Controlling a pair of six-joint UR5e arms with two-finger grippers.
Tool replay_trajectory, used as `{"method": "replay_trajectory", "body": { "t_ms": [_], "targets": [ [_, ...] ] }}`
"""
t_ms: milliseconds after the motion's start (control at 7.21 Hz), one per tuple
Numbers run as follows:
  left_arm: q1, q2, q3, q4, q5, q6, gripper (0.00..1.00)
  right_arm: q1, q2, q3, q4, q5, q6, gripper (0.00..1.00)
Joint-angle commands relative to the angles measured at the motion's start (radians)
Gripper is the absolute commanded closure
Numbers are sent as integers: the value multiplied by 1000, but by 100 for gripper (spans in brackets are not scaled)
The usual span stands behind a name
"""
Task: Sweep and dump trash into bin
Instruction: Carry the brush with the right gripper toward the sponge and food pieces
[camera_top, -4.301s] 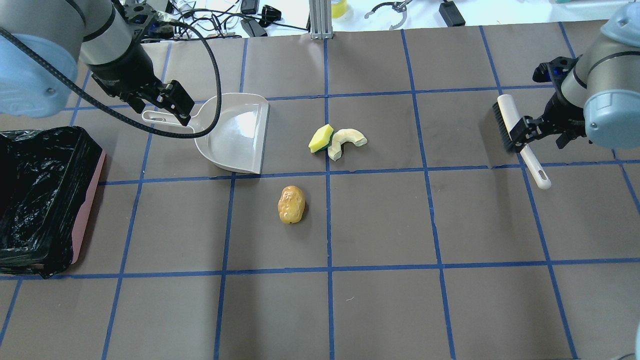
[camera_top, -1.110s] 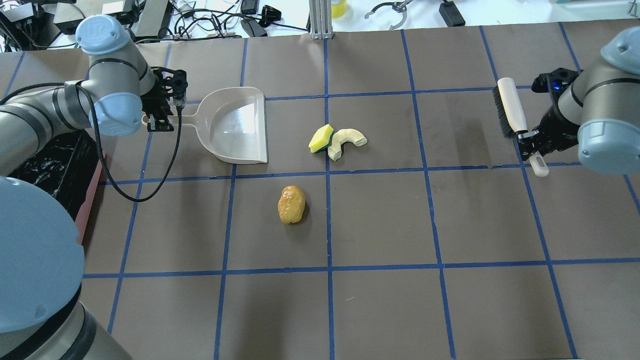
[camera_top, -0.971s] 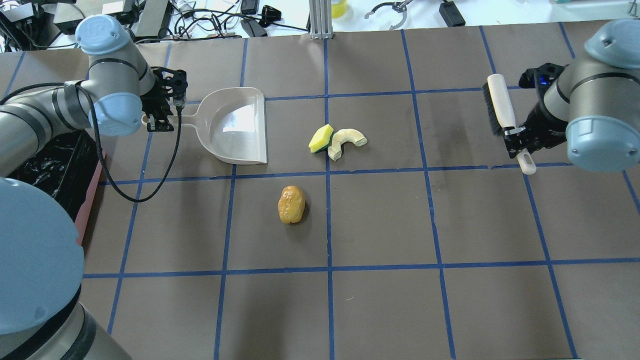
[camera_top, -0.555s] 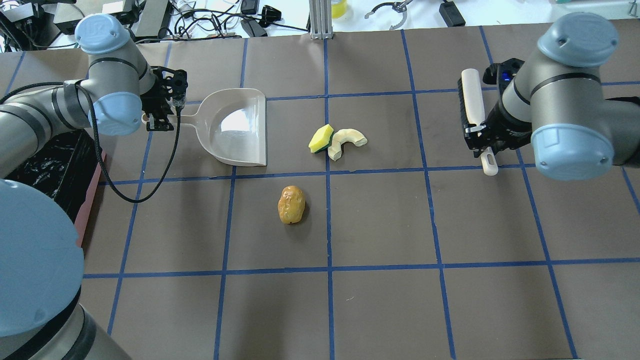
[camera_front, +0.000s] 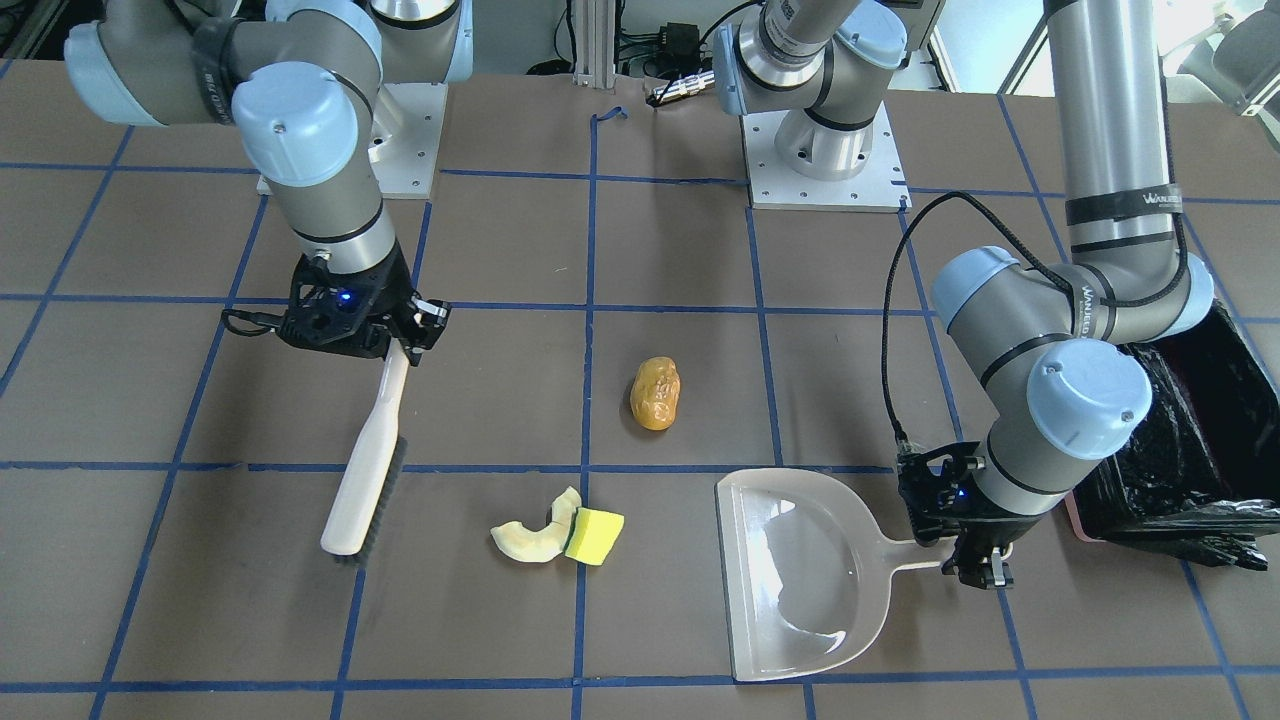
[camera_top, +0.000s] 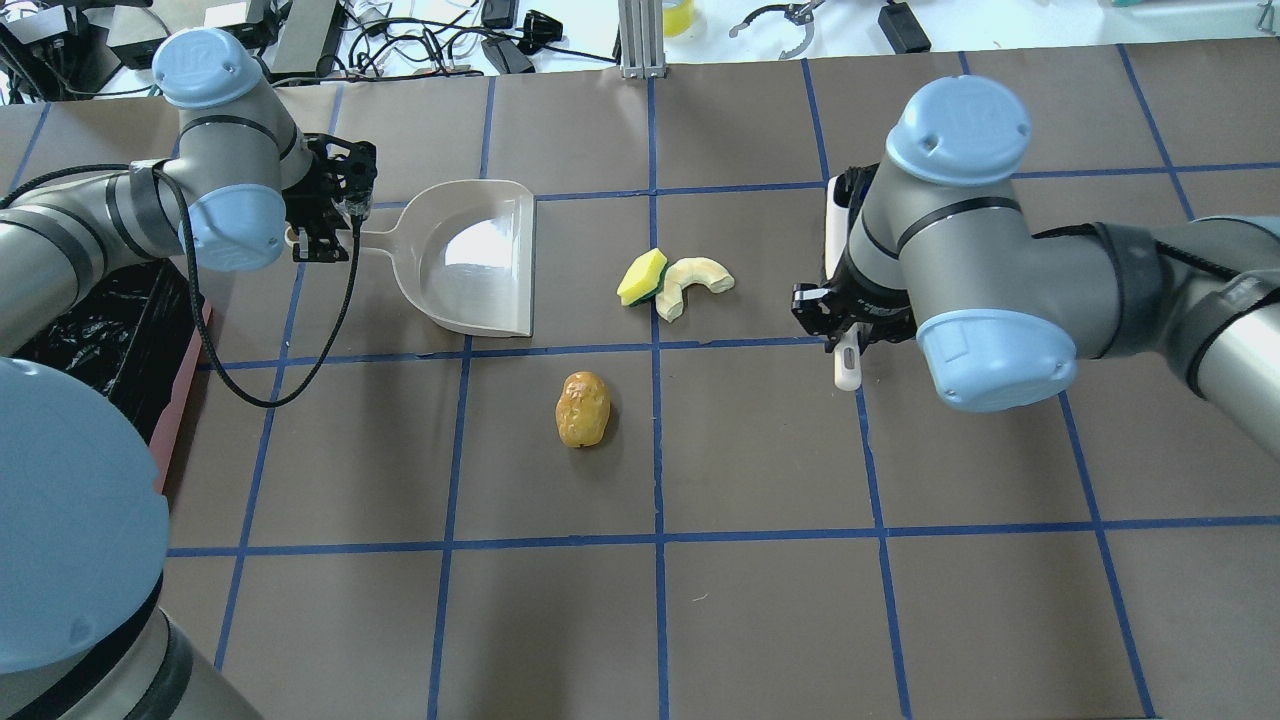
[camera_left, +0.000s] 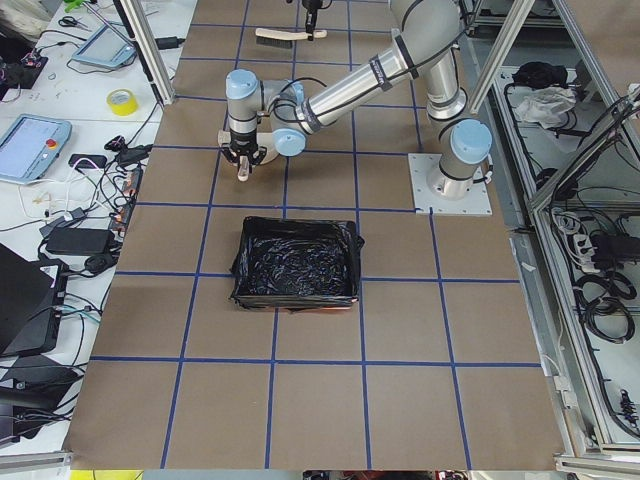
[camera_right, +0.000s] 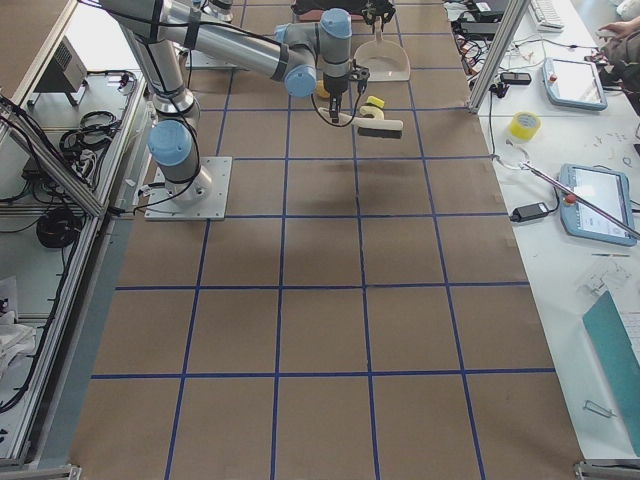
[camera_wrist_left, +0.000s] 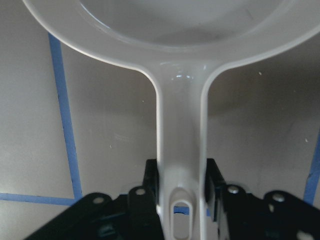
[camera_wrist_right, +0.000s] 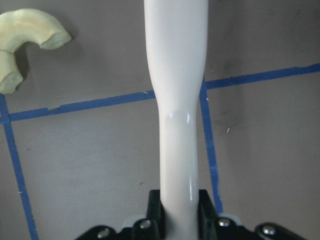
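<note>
At the far left of the overhead view the bin (camera_top: 110, 340) sits on the table (camera_top: 760, 620), a pinkish box lined with crinkled black plastic, partly hidden under the left arm (camera_top: 215, 150). It stands well apart from the trash in the middle of the table.

Just right of it, the left jaws are closed on the end of the dustpan (camera_top: 470, 270) handle; the wrist view shows both fingers pressed against the handle's sides. The pale grey dustpan lies flat on the table, its straight open lip facing right, towards the trash.

Next, nearer the robot, lies a potato (camera_top: 583, 408), alone in its own taped square. Beyond it, a yellow sponge (camera_top: 642, 277) with a green underside touches a pale curved piece (camera_top: 695, 280) on its right. Both are near the dustpan's lip but apart from it.

Further right, the right arm (camera_top: 960, 250) covers most of the brush (camera_front: 365, 470). The right jaws are clamped on its white handle, which runs straight out between the fingers in the wrist view. The brush head is held up in the air, a clear gap to the right of the curved piece, bristles on the side towards it.
</note>
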Motion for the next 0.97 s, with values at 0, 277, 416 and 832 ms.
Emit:
{"method": "replay_trajectory", "body": {
  "t_ms": [0,277,416,832],
  "targets": [
    [0,2,0,0,0,1,100,98,41,5,-4,3,112,100],
    [0,3,0,0,0,1,100,133,84,1,-16,41,159,100],
    [0,3,0,0,0,1,100,144,107,-1,-19,50,152,100],
    [0,6,0,0,0,1,100,169,159,-16,-91,70,156,100]
  ]
}}
